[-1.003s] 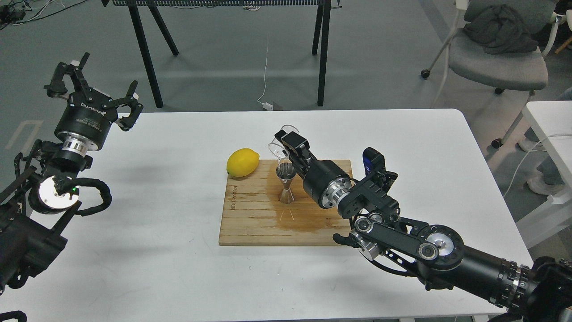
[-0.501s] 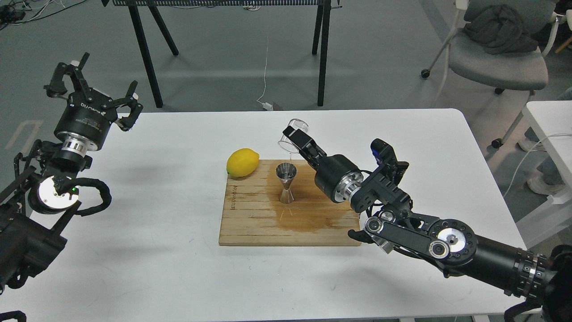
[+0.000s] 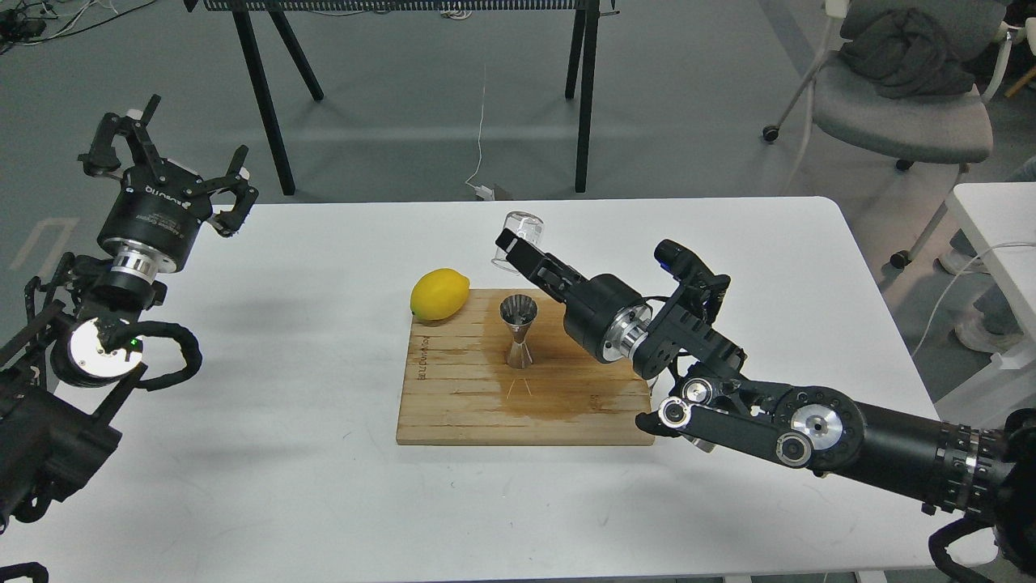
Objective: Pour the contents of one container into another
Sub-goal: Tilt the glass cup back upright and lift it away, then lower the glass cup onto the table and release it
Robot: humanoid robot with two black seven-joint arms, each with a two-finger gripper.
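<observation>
The silver metal jigger (image 3: 518, 330) stands upright on the wooden cutting board (image 3: 453, 405), right of a yellow lemon (image 3: 439, 294). My right gripper (image 3: 516, 241) is shut on the small clear glass cup (image 3: 516, 236), holding it tilted in the air above and behind the jigger, a short way off from its mouth. My left gripper (image 3: 166, 158) is open and empty, raised over the table's far left edge.
A wet dark patch (image 3: 542, 397) spreads on the board around and in front of the jigger. The white table (image 3: 243, 453) carries the board. Black table legs (image 3: 267, 89) and a grey chair (image 3: 898, 97) stand beyond the far edge.
My right gripper has lifted the glass cup up and away from the jigger's mouth and tipped it further over, mouth down. The left arm has not moved.
</observation>
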